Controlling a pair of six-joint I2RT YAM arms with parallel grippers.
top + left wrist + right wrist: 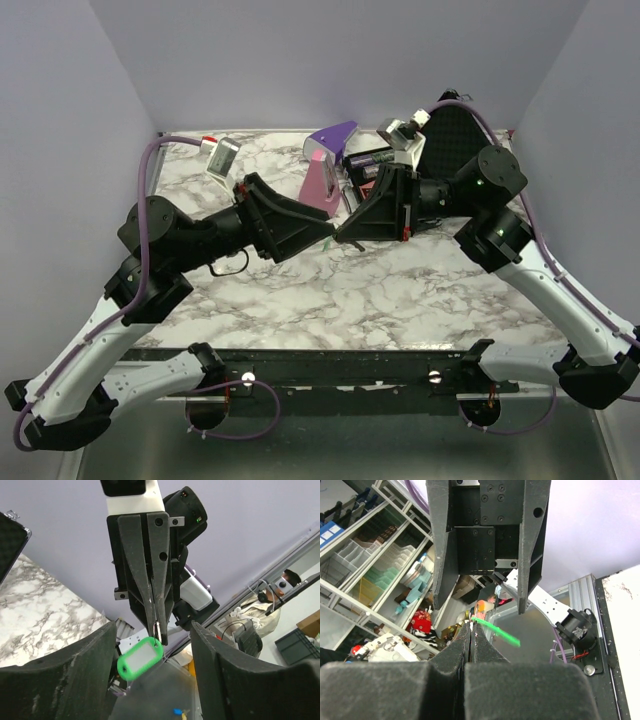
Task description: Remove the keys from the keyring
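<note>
Key [140, 658], rounded green plastic, pale window

Colours before you
Your key [141, 658] is bright green with a pale window; marble table [350, 290] white, grey-veined; wedge [326, 165] purple and pink.

Marble table [380, 300] underneath, and a purple-and-pink wedge [327, 165] stands at its far side. Black case [455, 135] far right. Cluttered shelves [365, 565] fill the right wrist's background.
</note>
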